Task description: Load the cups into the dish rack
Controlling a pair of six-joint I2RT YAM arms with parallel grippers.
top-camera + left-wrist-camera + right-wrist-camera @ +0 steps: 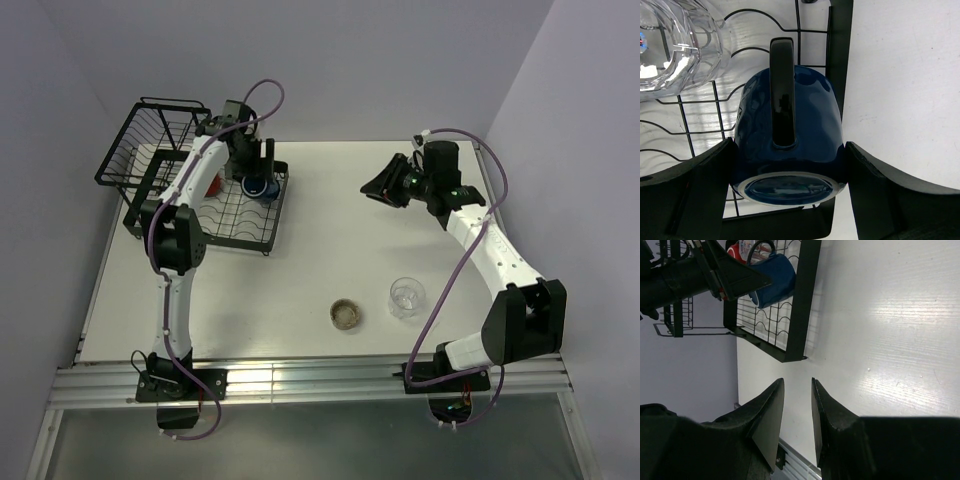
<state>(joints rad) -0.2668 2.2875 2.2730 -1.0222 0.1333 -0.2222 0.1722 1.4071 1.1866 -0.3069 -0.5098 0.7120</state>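
My left gripper [790, 195] sat over the rack [262, 226], its jaws spread wide on either side of the blue mug [788, 145], gripping it. The mug was tilted mouth down over the tray's wire grid, handle up, base toward my wrist camera. A glass [675, 45] lay on the grid just beside it. My right gripper [797, 412] hung above the table [890, 315], jaws narrow and holding nothing. Another glass [407, 297] stood on the table near a small brown cup.

Two mugs [262, 186], two tumblers [407, 298]
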